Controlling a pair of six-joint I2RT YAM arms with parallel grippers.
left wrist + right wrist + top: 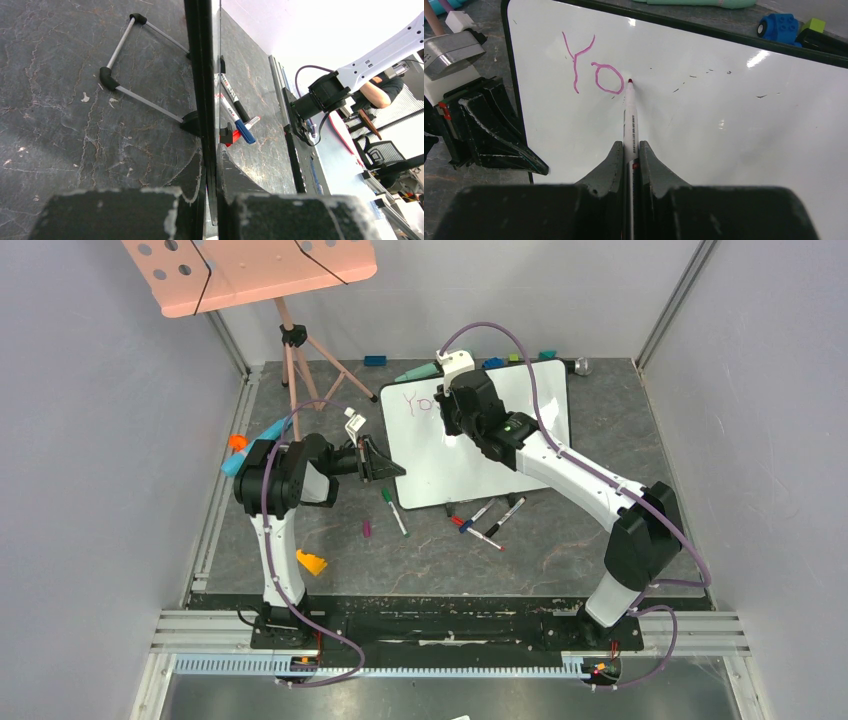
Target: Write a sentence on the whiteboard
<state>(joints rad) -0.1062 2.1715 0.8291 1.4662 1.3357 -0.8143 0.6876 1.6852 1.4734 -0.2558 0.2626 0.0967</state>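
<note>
The whiteboard point(480, 455) lies tilted on the dark table, with magenta letters "Yo" point(594, 72) near its upper left corner; they also show in the top view point(418, 400). My right gripper point(628, 147) is shut on a white marker point(629, 117), whose red tip touches the board just right of the "o". In the top view that gripper point(452, 418) hovers over the board's upper left. My left gripper point(212, 155) is shut on the board's left edge point(202, 75), seen edge-on; it also shows in the top view point(385, 468) and the right wrist view point(494, 135).
Loose markers point(490, 518) and a green-capped marker point(395, 510) lie in front of the board. A pink perforated board on a tripod point(250, 270) stands at the back left. An orange piece point(312, 562) lies near the left arm. Blue and green blocks point(776, 25) sit behind the board.
</note>
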